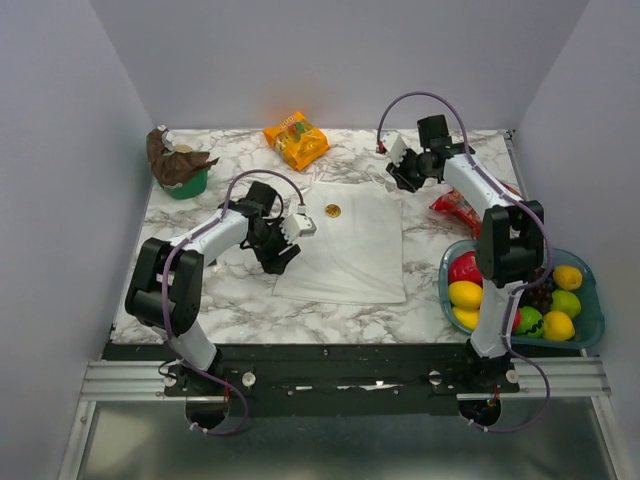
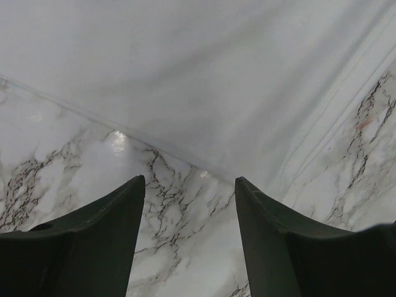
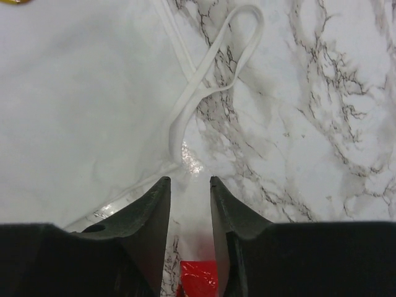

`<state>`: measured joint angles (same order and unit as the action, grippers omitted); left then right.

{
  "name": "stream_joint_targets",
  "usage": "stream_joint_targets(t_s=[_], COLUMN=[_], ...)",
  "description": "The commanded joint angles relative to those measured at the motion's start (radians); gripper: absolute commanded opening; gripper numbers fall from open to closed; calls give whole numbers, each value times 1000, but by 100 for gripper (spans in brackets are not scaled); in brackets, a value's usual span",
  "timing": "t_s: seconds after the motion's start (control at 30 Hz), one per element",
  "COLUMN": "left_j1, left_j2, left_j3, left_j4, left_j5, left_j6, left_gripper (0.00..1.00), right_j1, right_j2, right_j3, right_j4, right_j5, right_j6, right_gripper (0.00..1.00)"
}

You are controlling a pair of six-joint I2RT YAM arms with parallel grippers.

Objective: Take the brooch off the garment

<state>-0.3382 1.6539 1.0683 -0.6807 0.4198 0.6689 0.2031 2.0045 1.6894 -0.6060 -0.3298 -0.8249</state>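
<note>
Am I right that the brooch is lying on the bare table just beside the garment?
Not quite: the brooch lies on the garment itself, near its far edge, not on the bare table. The top external view shows it.

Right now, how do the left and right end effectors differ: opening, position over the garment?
Opening: the left end effector is wide open; the right end effector shows only a narrow gap.
Position: the left sits at the garment's left edge, over marble; the right at its far right corner, by a strap loop.
A red wrapper shows beneath the right, none beneath the left.
Shared: both empty, neither at the brooch.
</note>
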Motion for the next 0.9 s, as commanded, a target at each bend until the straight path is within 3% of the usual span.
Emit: stream_joint_targets(t_s=[0.0,0.4,0.67,0.8,0.87], left_j1=[-48,-50,112,160,160], left_j2=[32,92,53,52,9], left_j3=[-34,-63,-70,13,30], left_j4=[-5,-77,-120,-166,-180], left_j5=[-45,-223,-305,-239,-173], left_j6=[106,156,259,227,196], left_gripper=[66,58,57,56,64], right_j1=[15,61,107,110,111], right_j2=[53,140,126,77,48], right_j3=[46,-8,-28,-43,-45], right_j4=[-116,-133,-176,-176,-160], right_j5=[11,161,196,179,186], right_j6=[-59,-88,-54,-26,-13], right_gripper=[36,37,36,37,41])
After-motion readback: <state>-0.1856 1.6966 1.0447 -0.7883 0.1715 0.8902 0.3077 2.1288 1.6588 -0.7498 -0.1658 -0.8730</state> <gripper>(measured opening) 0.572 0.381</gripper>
